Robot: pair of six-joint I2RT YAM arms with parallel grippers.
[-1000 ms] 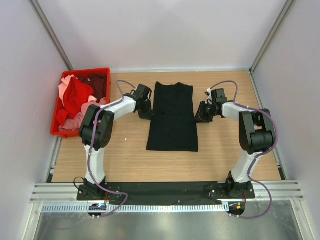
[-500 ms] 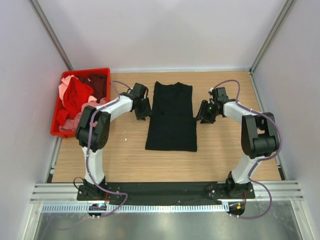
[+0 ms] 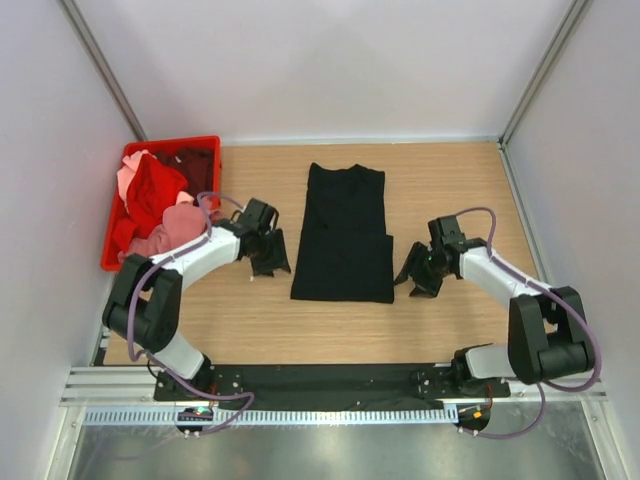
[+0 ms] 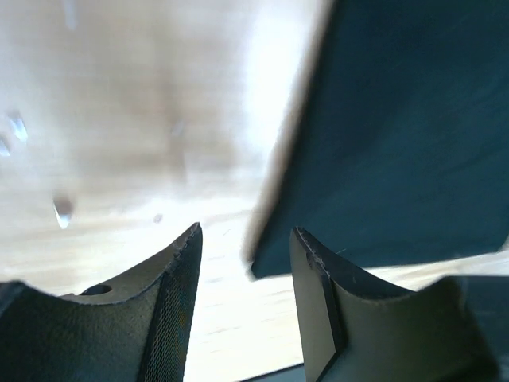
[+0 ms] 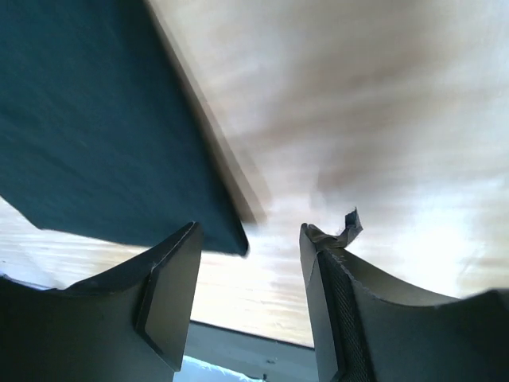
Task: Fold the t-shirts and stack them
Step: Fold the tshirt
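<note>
A black t-shirt (image 3: 343,233) lies flat mid-table, folded into a long narrow strip. Its near left corner (image 4: 262,267) shows in the left wrist view and its near right corner (image 5: 235,243) in the right wrist view. My left gripper (image 3: 271,262) hovers open just left of the strip's near end, holding nothing (image 4: 245,255). My right gripper (image 3: 415,278) hovers open just right of the near end, also holding nothing (image 5: 250,251). More t-shirts (image 3: 155,195), red, pink and dark maroon, are heaped in the red crate (image 3: 112,262).
The red crate stands at the far left of the wooden table (image 3: 460,330), against the left wall. White walls close the table at back and sides. A black mounting rail (image 3: 330,378) runs along the near edge.
Both grippers let go of the shirt's side edges, opened, and moved toward the near end of the strip. The shirt's near hem shifted slightly.
</note>
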